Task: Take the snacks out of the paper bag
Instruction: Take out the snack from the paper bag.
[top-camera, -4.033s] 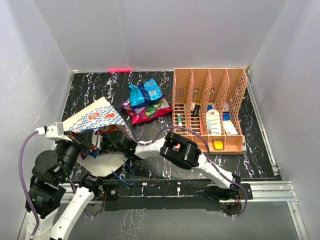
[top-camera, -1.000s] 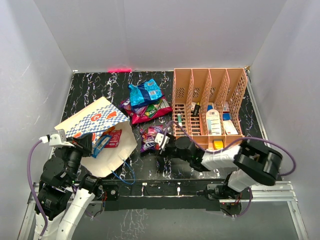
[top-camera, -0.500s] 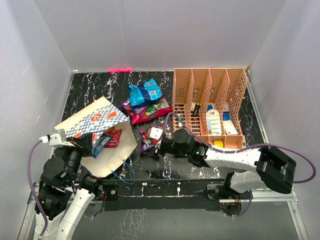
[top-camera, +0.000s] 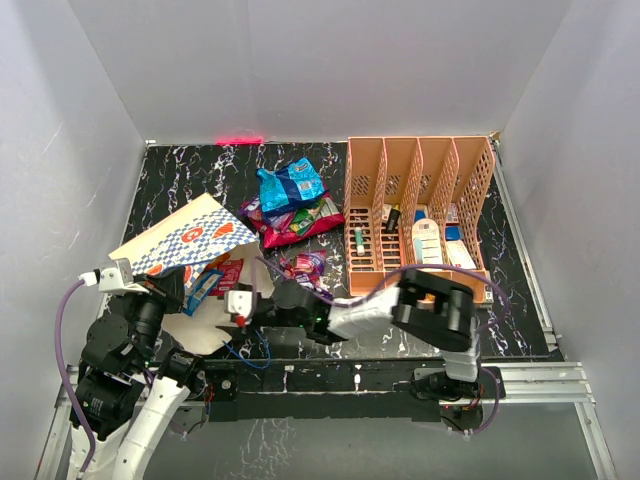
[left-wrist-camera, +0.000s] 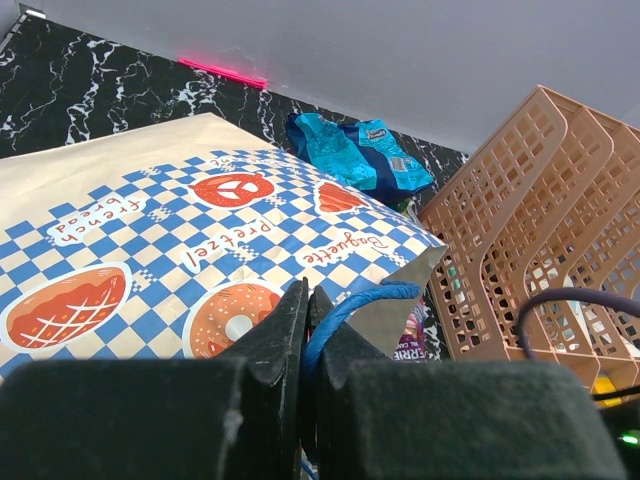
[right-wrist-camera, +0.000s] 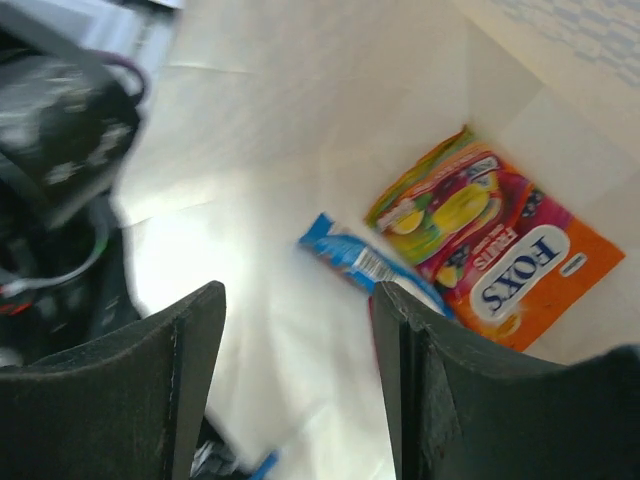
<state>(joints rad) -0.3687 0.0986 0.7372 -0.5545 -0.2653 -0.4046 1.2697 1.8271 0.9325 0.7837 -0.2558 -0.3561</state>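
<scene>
From above, the cream checkered paper bag (top-camera: 190, 240) is seen on the table (top-camera: 520, 320), its mouth faced by the right tool (top-camera: 232, 303). At the left wrist, the left tool (left-wrist-camera: 308, 300) is shown clenched on the blue cord handle (left-wrist-camera: 365, 297), best held high. At the right wrist are an orange foil packet (right-wrist-camera: 500, 270) and a slim blue packet (right-wrist-camera: 360, 262) revealed inside, past spread, empty jaws; one edge should be pinched.

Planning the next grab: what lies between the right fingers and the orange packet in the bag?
Right wrist view: a blue packet, lying on the paper bag; otherwise bare.
</scene>
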